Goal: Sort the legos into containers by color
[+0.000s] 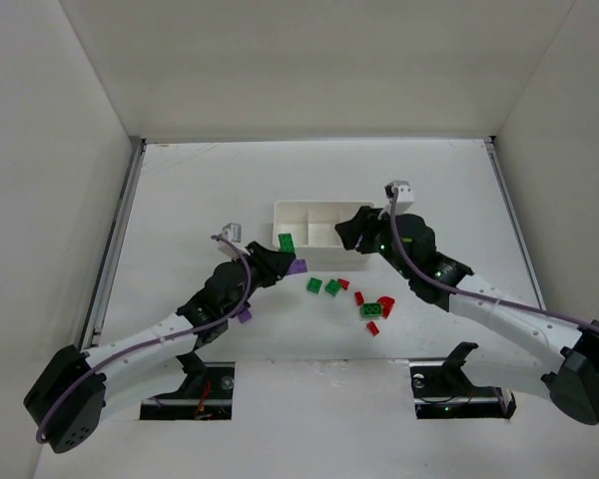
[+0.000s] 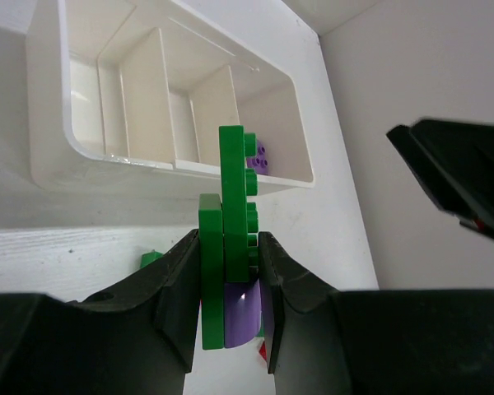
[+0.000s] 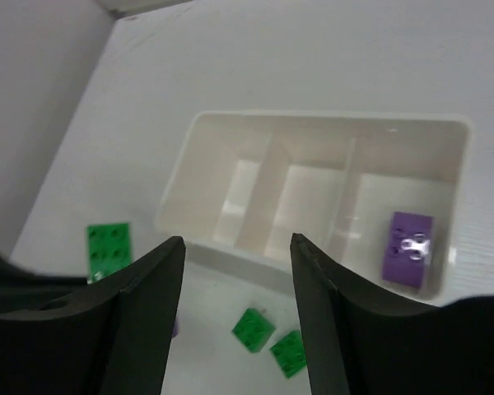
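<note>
The containers are one white three-compartment tray. My left gripper hangs just in front of the tray's left end, shut on a clump of legos: green bricks with a purple piece stuck below them. My right gripper is open over the tray's right end, with nothing between its fingers. One purple lego lies in the right compartment; the other two compartments look bare. Loose green legos and red legos lie on the table in front of the tray.
A lone purple lego rests beside my left forearm. In the left wrist view the right gripper's black body is close on the right. White walls enclose the table on three sides.
</note>
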Tool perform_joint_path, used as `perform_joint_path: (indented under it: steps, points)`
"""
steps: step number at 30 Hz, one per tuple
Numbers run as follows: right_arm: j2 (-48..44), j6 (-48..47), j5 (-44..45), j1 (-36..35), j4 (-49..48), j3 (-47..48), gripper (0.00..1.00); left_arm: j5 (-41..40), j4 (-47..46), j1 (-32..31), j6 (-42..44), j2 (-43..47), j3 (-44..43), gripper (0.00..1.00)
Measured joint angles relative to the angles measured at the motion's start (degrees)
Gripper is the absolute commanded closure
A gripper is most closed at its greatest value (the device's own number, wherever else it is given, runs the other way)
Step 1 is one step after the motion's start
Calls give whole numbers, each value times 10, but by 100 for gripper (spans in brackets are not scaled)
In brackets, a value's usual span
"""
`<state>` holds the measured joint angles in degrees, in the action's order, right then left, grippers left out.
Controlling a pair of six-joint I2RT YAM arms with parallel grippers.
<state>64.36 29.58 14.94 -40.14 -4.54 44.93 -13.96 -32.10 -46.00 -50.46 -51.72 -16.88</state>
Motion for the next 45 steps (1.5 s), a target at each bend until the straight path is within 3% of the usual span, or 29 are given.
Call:
perform_joint_path:
  steps: [2,5,7,12,18,34,45]
  points:
    - [-19,8,-21,-33,-12,-19,36,22,0,18,-15,0,0,79]
    - [-38,40,-64,-78,-43,-71,17,57,0,46,-40,0,0,79]
    - [-41,70,-91,-93,-69,-104,12,80,0,64,-58,3,0,79]
    - [-40,143,-150,-91,-150,-141,5,125,-2,90,-97,32,0,79]
    - [-4,210,-220,-80,-293,-154,5,152,-17,89,-134,71,0,79]
    - [50,277,-278,-70,-449,-178,24,163,-35,68,-180,129,13,78]
    - [104,331,-315,-43,-519,-188,63,162,-41,56,-182,119,23,78]
